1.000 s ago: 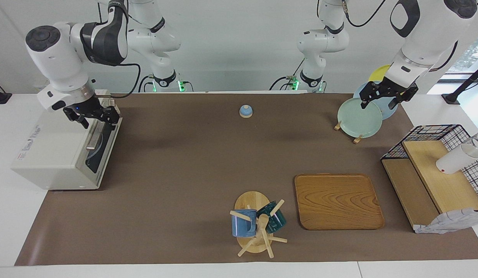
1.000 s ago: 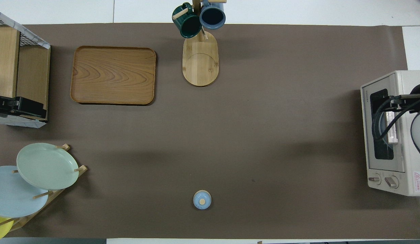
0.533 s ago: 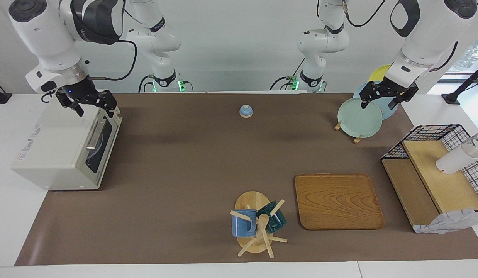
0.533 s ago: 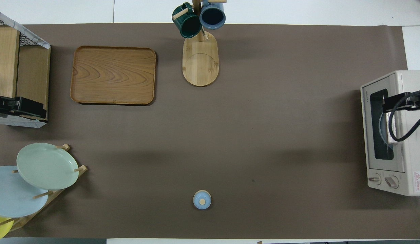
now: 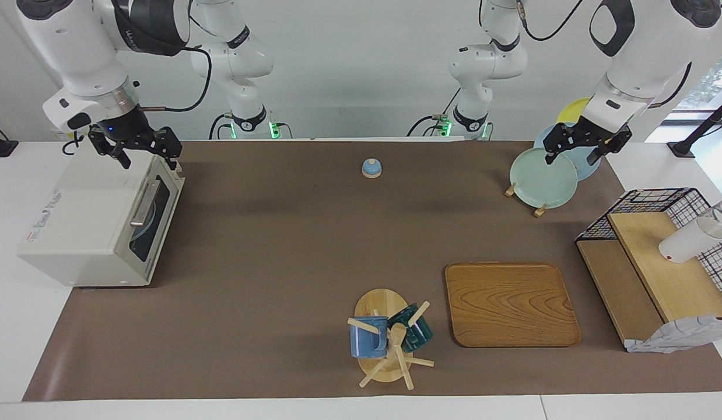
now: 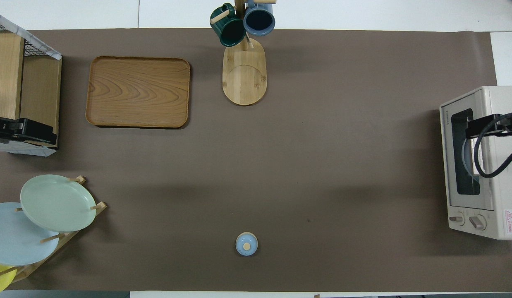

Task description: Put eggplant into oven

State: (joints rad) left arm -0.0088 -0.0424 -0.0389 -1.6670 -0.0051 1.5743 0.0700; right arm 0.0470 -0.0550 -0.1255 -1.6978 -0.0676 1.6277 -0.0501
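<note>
The biggest worry is the eggplant itself: neither view shows it on the bench, in a gripper or anywhere around. It may lie in the oven (image 5: 93, 233) at the right arm's end of the bench, but the door is shut and the dark glass shows only a pale round shape, so I cannot tell. If the eggplant is not inside, the task has nothing to work on.

The next worry is smaller. The right gripper (image 5: 148, 156) hangs spread and empty over the oven's top, towards the end away from the robots. A careless drop from there would strike the casing or catch the door handle (image 5: 142, 204).

The left gripper (image 5: 571, 156), also spread and empty, waits over the shelf's edge, beside the plates (image 5: 542, 178) near the left arm's corner — a dip would knock the shelf.

Away from the oven stand a shelf (image 5: 652, 274), a tray (image 5: 510, 303), a mug tree (image 5: 390, 344) and a blue knob (image 5: 371, 168). Nothing blocks the door.
</note>
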